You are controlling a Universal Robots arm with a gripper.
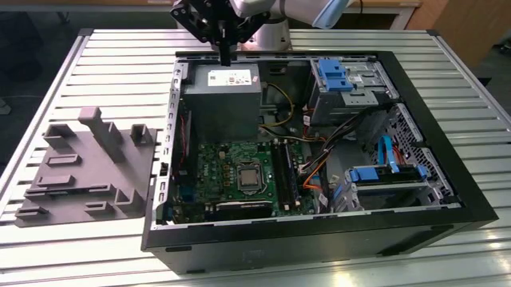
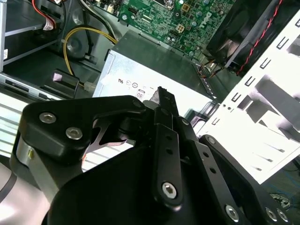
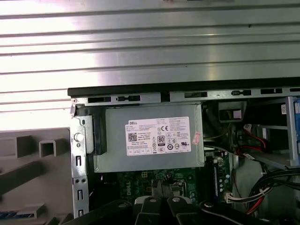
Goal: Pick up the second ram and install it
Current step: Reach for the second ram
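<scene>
The arm (image 1: 295,9) reaches in over the far edge of the case (image 1: 319,239), wrist turned so the gripper (image 1: 226,43) points straight down. The fingers are pinched narrow, and nothing sticks out below them. They're empty and clear of everything. Right beneath them sits the power supply (image 1: 221,95). The board (image 1: 239,173) and its slots (image 1: 285,176) lie well beyond that, lower in the case. The grey tray (image 1: 88,173) is well off to one side, outside the case. In the second wrist view the closed fingertips show over the supply's lid. The first wrist view looks down on the supply's label, with nothing between the tips.
</scene>
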